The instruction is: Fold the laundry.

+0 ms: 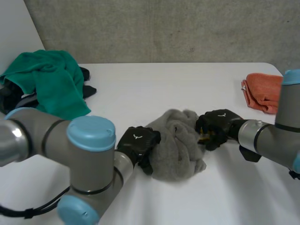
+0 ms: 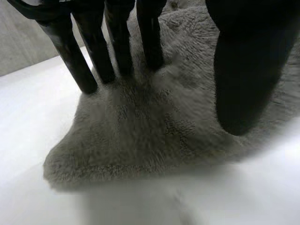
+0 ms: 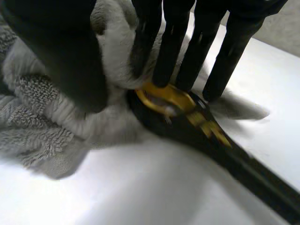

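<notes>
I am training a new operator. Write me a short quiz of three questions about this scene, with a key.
1. True or false: the grey towel between the left hand and the right hand lies folded flat.
2. The cloth beyond the right hand is: A) blue B) orange C) white.
3. Fill in: the heap at the far left of the table is a ____ cloth.
Key: 1 false, it is crumpled; 2 B, the orange cloth; 3 green, the green cloth.

Soft, bright, even light falls from above onto the white table (image 1: 154, 84). The grey towel (image 2: 140, 136) casts a faint, diffuse shadow just beyond the left hand's (image 2: 241, 70) fingertips, where the table washes to near white. A small highlight gleams on the left arm (image 1: 14, 132).
</notes>
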